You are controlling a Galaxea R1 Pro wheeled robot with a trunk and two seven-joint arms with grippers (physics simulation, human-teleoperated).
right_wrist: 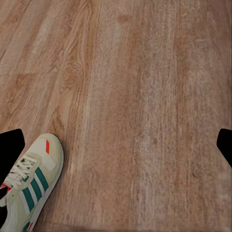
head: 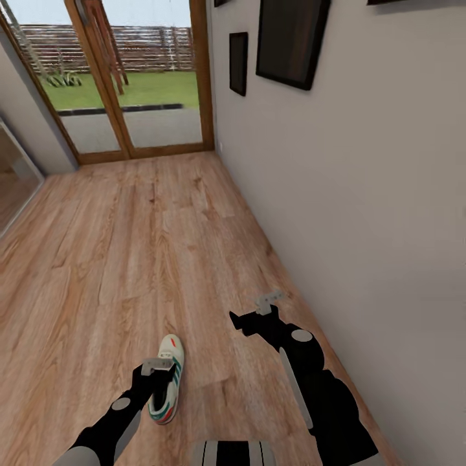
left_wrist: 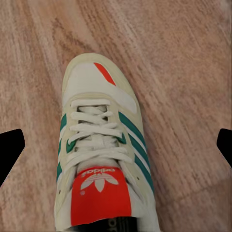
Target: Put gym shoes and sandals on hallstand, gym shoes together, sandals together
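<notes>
One gym shoe (head: 172, 349), white with green stripes and a red-orange tongue label, lies on the corridor floor (head: 149, 246) close in front of me, toe pointing away. My left gripper (head: 158, 371) hovers right over its laces. In the left wrist view the gym shoe (left_wrist: 99, 145) lies between the widely spread fingertips (left_wrist: 10, 150) of the open left gripper (left_wrist: 116, 145). My right gripper (head: 257, 313) hangs open over bare planks near the wall; its wrist view has the gym shoe (right_wrist: 34, 186) off to one side of the right gripper (right_wrist: 116, 145). The sandals and the hallstand are out of view.
A grey wall (head: 362, 213) with dark framed pictures (head: 291, 39) runs along the right, close to my right arm. A wood-framed glass door (head: 136, 84) closes the corridor's far end. Wood planks stretch ahead and to the left.
</notes>
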